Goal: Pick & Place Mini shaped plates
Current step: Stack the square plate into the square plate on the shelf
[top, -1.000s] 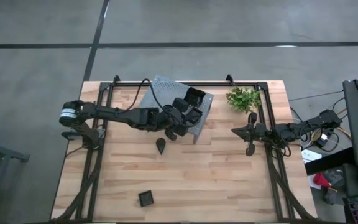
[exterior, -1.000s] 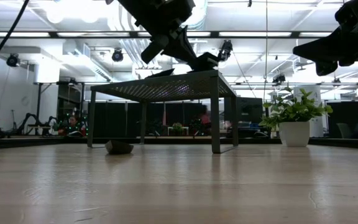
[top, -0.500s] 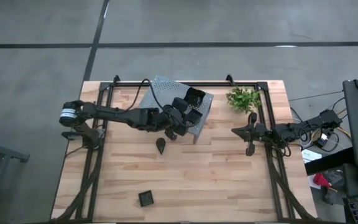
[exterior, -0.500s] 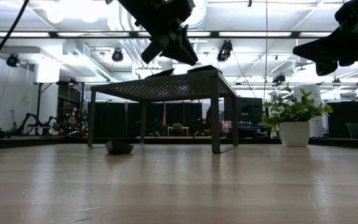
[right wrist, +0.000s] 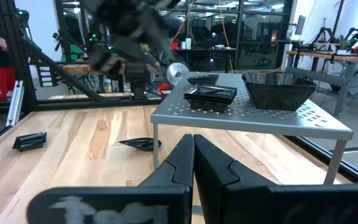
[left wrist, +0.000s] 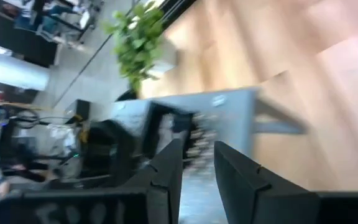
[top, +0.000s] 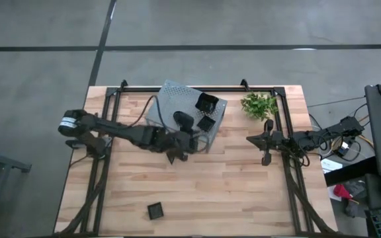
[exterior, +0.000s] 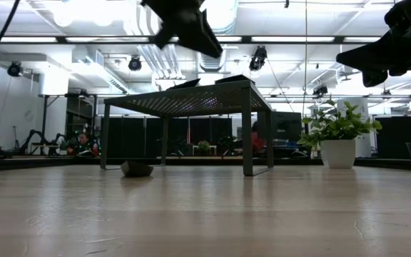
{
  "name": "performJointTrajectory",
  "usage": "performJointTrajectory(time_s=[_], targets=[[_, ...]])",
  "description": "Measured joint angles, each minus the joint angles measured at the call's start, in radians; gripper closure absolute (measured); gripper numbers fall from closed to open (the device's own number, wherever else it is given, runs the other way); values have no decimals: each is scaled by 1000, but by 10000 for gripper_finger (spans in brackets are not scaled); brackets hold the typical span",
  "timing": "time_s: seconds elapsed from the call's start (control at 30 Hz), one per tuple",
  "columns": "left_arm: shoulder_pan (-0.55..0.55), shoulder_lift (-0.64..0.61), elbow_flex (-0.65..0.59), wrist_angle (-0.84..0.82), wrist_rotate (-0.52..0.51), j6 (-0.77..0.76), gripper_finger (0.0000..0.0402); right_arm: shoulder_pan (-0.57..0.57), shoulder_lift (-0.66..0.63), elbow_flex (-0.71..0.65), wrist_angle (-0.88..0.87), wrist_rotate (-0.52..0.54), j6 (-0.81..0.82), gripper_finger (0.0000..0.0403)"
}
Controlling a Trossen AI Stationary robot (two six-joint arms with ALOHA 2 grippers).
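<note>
Small square black plates point(top: 205, 122) and a larger black dish point(top: 208, 102) sit on the grey perforated shelf point(top: 174, 96); the right wrist view shows those plates point(right wrist: 211, 94) on the shelf top. A leaf-shaped plate point(exterior: 137, 169) lies on the table by the shelf's near side. One square plate point(top: 155, 210) rests near the table's near edge. My left gripper point(top: 185, 147) is part open and hovers over the shelf's near edge. My right gripper point(top: 266, 158) waits shut at the table's right side.
A small green plant point(top: 258, 104) in a white pot point(exterior: 338, 153) stands at the far right of the table. The shelf's legs point(exterior: 247, 143) stand on the wood. Bare wood point(top: 230, 192) lies across the near half of the table.
My left gripper let go of a small plate, which now lies on the shelf. It then drew back a little. It now hangs above the shelf's near edge.
</note>
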Motion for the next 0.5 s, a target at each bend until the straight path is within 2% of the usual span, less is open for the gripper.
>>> performJointTrajectory(time_s=[0.33, 0.5], targets=[[-196, -28, 0, -170, 10, -365, 312, 0, 0, 0, 0, 0, 0, 394], [-269, -28, -1, -222, 162, -644, 312, 0, 0, 0, 0, 0, -2, 394]])
